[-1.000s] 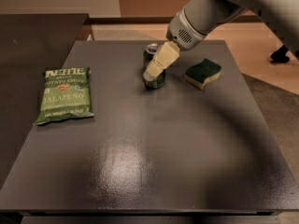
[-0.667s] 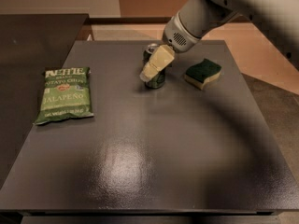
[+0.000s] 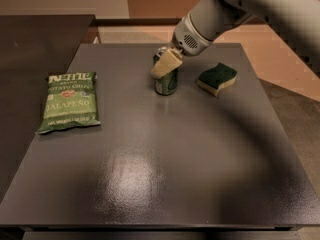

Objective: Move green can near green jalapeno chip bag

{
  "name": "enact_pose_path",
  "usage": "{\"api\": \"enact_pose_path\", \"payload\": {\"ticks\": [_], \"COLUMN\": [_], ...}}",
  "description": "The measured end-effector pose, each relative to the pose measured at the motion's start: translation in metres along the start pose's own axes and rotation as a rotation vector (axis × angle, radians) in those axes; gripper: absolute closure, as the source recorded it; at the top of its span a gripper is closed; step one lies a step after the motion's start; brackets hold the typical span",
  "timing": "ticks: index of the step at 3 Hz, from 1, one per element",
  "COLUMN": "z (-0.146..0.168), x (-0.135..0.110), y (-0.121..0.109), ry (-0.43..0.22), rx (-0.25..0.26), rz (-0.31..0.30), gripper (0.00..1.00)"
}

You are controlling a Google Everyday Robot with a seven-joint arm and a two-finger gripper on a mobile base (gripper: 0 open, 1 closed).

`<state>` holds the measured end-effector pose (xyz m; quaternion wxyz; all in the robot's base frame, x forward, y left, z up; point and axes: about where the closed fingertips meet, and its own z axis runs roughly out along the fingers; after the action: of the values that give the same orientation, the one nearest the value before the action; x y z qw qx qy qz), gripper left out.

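The green can (image 3: pixel 166 84) stands upright on the dark table (image 3: pixel 165 174), at the back middle. My gripper (image 3: pixel 164 64) comes down from the upper right and sits at the can's top, with its cream tip covering the can's upper front. The can rests on the table. The green jalapeno chip bag (image 3: pixel 69 102) lies flat at the table's left side, well to the left of the can and a little nearer to the camera.
A green-and-cream wavy sponge (image 3: pixel 217 78) lies right of the can. My arm (image 3: pixel 235 9) reaches in over the table's back right corner. A second dark surface (image 3: pixel 35 49) adjoins the table on the left. Tan floor lies behind.
My gripper has shifted slightly left and settled closer over the can's top. The can, the chip bag and the sponge have not moved.
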<state>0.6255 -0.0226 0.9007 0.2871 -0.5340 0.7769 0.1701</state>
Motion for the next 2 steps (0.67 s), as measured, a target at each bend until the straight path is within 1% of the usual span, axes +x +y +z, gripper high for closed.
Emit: {"api": "enact_pose_path", "payload": {"ticks": [1,2], "z": [-0.009,-0.014], "x": [-0.015,-0.043], "y": [0.003,0.009], "ry": [-0.033,-0.067], "rx": [-0.012,-0.031], "rz": [-0.017,-0.053], "gripper": [0.73,0.95]}}
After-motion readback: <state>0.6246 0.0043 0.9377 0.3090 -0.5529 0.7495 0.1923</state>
